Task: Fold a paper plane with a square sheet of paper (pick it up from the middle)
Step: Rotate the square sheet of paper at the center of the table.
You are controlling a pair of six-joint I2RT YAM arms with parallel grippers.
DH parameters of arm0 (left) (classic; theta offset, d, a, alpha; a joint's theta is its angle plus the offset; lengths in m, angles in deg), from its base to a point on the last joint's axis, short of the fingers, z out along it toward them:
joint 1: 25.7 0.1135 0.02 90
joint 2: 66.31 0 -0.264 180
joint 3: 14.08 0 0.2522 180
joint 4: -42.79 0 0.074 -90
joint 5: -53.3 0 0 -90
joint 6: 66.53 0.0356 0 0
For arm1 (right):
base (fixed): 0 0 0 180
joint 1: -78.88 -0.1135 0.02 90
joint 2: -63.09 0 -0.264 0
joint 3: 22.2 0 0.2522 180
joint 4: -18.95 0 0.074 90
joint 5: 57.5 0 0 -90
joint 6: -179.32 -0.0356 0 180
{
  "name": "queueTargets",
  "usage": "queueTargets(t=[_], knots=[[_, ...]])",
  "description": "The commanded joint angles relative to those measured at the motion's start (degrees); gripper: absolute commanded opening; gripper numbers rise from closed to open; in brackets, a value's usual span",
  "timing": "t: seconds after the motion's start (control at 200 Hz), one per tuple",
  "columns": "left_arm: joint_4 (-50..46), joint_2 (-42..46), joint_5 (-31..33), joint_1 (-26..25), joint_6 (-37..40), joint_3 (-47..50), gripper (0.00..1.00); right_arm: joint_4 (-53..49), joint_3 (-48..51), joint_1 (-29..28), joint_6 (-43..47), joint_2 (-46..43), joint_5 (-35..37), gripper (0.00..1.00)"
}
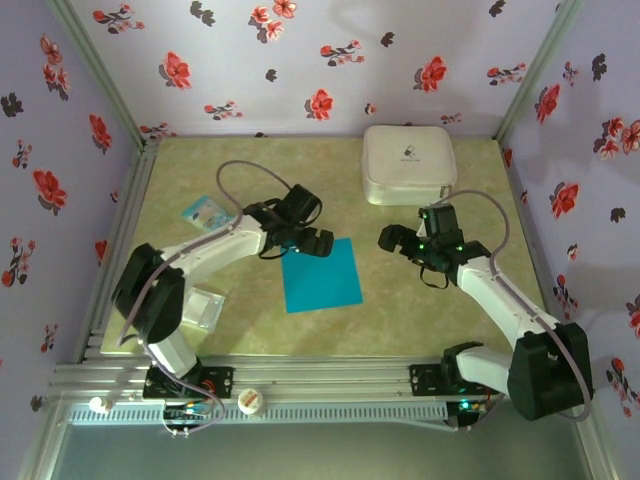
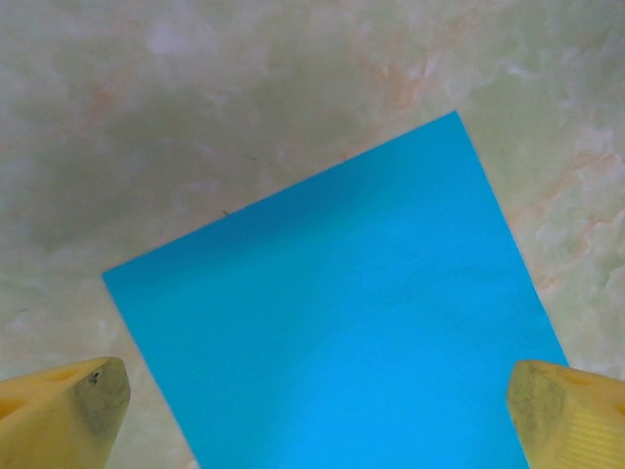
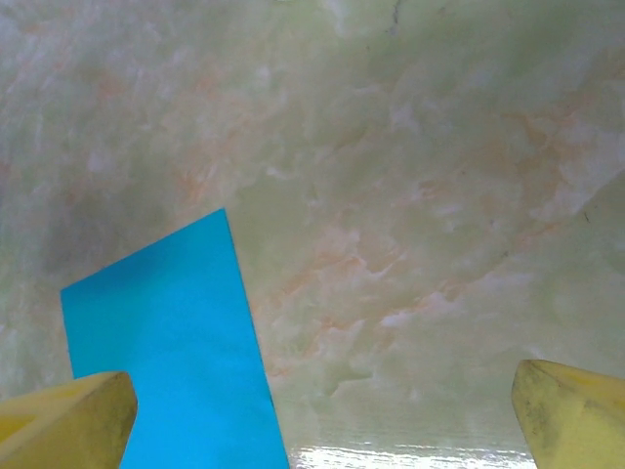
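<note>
The square sheet of paper lies flat and teal-blue on the marbled table, unfolded. My left gripper hovers over the sheet's far left corner, jaws open wide. In the left wrist view the sheet spreads between my two yellow fingertips with nothing gripped. My right gripper stands open to the right of the sheet, apart from it. In the right wrist view the sheet lies by the left fingertip, and bare table lies between the jaws.
A white case stands at the back, just beyond my right gripper. A small pale-blue printed packet lies at the left. A clear plastic packet rests near the left arm's base. A white cap sits on the front rail.
</note>
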Motion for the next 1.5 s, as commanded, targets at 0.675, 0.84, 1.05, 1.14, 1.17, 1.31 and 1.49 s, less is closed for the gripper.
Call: queueTargets(t=[0.675,0.84,1.05,1.14,1.17,1.31,1.49], knots=[[-9.7,-18.6,1.4,-5.5,-1.8,-8.6,0.98,-0.2,2.9,-0.3,-6.3,1.0,3.8,0.99],[-10.0,-19.7,1.9,-5.5,3.6,-7.8,0.97,-0.2,3.4,-0.3,-6.4,0.7,4.3,0.99],[-9.8,-20.6,1.3,-5.2,13.8,-7.5,0.97,0.2,3.5,-0.3,-6.3,1.1,4.2,0.99],[-10.3,-20.8,1.4,-4.5,16.3,-7.7,0.97,0.0,3.5,-0.3,-6.5,1.3,4.1,0.99],[-10.7,-20.8,1.3,-4.3,16.1,-8.0,0.97,0.0,3.4,-0.3,-6.4,1.4,4.0,0.99],[-9.1,-17.5,1.1,-4.2,13.3,-9.4,0.97,0.2,3.2,-0.3,-6.4,1.3,3.6,0.99],[-10.3,-14.2,1.5,-3.5,-0.4,-13.1,0.99,-0.8,1.9,-0.3,-6.1,1.8,2.0,0.99]])
